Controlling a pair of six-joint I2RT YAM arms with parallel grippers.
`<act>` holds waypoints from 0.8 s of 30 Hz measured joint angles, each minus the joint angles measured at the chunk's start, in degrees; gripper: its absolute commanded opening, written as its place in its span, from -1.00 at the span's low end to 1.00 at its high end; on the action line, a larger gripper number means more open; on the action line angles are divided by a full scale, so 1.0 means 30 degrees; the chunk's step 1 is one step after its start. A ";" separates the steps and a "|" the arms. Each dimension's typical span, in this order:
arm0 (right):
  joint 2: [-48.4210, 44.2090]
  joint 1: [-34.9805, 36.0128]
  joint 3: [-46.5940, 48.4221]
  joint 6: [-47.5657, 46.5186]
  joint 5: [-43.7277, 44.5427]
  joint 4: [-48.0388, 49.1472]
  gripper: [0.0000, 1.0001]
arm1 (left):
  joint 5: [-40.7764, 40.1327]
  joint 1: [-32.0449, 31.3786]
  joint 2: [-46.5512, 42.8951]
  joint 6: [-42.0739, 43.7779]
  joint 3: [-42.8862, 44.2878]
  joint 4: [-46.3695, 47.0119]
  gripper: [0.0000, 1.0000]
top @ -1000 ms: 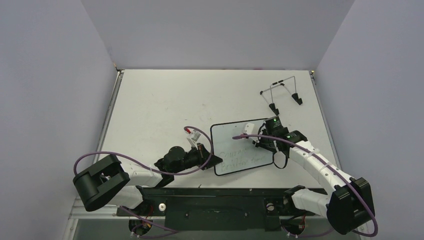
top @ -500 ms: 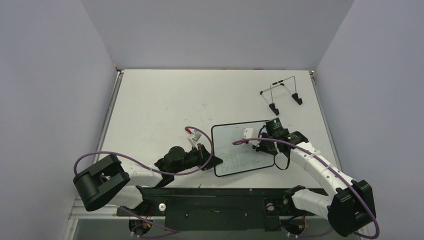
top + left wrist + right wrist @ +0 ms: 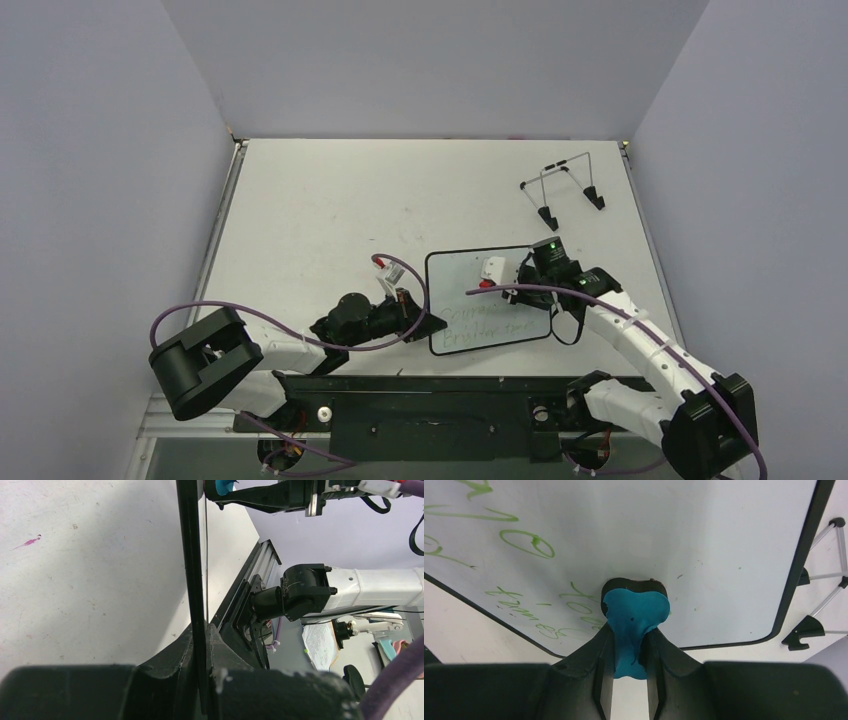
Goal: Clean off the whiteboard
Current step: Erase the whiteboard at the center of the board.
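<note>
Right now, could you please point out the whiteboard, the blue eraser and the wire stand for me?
whiteboard [image 3: 704, 540], right wrist view, on its bare white surface.
blue eraser [image 3: 635, 612], right wrist view, on its wide end.
wire stand [image 3: 802, 632], right wrist view, on one black foot.

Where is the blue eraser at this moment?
Right wrist view: the eraser sits in the right hand, against the whiteboard near its edge, right of the green writing.

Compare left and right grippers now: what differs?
Left gripper clamps the black-rimmed white rectangular whiteboard by its edge; right gripper clamps the small blue bone-shaped eraser. Left sits at the board's rim; right reaches over its face. Both are shut.
</note>
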 measured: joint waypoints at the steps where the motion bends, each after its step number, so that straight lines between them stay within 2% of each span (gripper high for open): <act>1: 0.0007 -0.0007 -0.0058 0.0015 0.0117 -0.0029 -1.00 | 0.0015 0.0000 0.0000 -0.0007 0.0000 0.0000 -1.00; 9: 0.1814 -0.1333 0.0350 0.2076 0.2521 0.0634 -1.00 | -0.0372 0.0007 -0.0036 -0.0386 -0.0109 0.0000 -1.00; 12: 0.2127 -0.1392 0.0860 0.2528 0.2586 0.0816 -1.00 | -0.0641 0.0007 -0.0168 -0.0277 -0.0168 0.0015 -1.00; 18: 0.1843 -0.0233 0.1464 0.1457 0.0896 0.0379 -1.00 | -0.0583 0.0007 -0.0211 -0.0109 -0.0255 0.0022 -1.00; 22: 0.1180 0.1122 0.0656 0.0138 -0.0138 -0.0554 -1.00 | -0.0554 0.0007 -0.0211 -0.0109 -0.0255 0.0015 -1.00; 24: 0.1180 0.1071 0.0342 -0.0022 -0.0131 -0.0845 -1.00 | -0.0539 0.0007 -0.0211 -0.0131 -0.0255 0.0000 -1.00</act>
